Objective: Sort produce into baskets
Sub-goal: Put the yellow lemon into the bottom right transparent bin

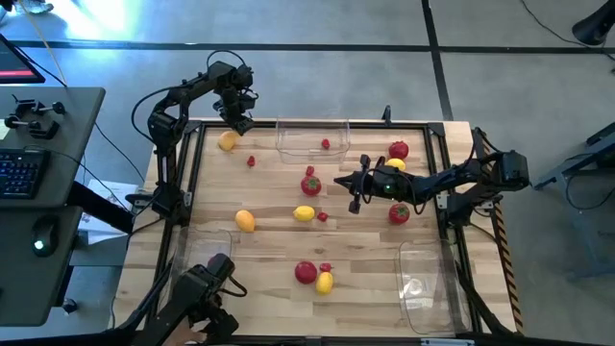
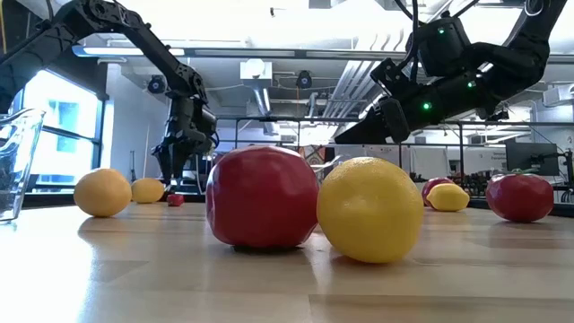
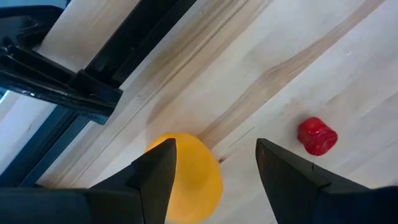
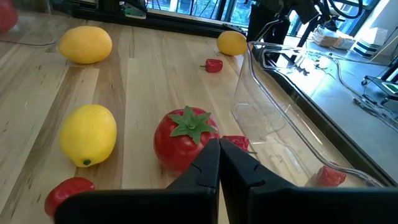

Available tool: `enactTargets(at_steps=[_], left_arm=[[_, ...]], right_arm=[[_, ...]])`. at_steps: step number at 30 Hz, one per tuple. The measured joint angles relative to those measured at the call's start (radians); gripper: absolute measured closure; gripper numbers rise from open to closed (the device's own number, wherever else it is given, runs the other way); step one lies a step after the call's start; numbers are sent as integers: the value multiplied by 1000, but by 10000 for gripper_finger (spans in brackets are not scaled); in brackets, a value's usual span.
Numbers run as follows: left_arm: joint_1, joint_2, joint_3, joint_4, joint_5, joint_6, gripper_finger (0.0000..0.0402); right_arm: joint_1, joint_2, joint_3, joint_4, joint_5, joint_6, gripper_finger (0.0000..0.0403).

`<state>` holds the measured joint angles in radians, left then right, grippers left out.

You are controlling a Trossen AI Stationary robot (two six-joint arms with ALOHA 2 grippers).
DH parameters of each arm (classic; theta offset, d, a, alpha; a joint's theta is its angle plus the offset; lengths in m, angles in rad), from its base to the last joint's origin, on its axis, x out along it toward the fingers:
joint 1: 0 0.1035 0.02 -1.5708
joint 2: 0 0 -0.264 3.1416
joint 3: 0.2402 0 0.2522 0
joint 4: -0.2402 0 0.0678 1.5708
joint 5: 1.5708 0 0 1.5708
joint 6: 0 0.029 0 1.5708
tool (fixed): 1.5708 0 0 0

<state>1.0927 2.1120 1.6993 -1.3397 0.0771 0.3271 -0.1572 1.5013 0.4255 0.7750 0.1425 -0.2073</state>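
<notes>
- The fruit lies scattered over the wooden table [image 1: 269, 245]: an orange lemon [image 1: 228, 140] at the far left corner, with a small red berry [image 1: 252, 160] near it.
- A tomato [image 1: 310, 185] sits mid-table, a yellow lemon [image 1: 304, 213] and another berry [image 1: 322, 216] just nearer.
- A red apple [image 1: 306, 272] and lemon [image 1: 325, 282] touch each other at the near edge.
- One clear basket [image 1: 313, 136] stands at the far edge with a berry [image 1: 326, 144] inside; another basket [image 1: 428, 284] lies near right.
- The left gripper [image 1: 239, 123] hovers over the orange lemon [image 3: 186, 177], fingers partly open, holding nothing.
- The right gripper [image 1: 352, 185] hangs above the middle, beside the tomato [image 4: 185, 137], fingers pressed together, empty.
</notes>
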Motion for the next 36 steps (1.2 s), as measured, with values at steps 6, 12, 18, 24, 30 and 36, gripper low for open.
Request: enactTargets(at_steps=[6,12,18,24,30,36], left_arm=[[0,0,0,4,0,16,192],[0,0,0,4,0,16,192],[0,0,0,5,-1,16,192],[-1,-2,0,1,-1,2,192],[-1,-3,0,-1,-1,0,192],[0,-38,0,-2,-1,-1,192]], right_arm=[[0,0,0,0,0,0,402],[0,0,0,0,3,0,402],[0,0,0,0,3,-3,402],[0,0,0,0,2,-3,402],[0,0,0,0,0,-3,402],[0,0,0,0,-1,-3,402]])
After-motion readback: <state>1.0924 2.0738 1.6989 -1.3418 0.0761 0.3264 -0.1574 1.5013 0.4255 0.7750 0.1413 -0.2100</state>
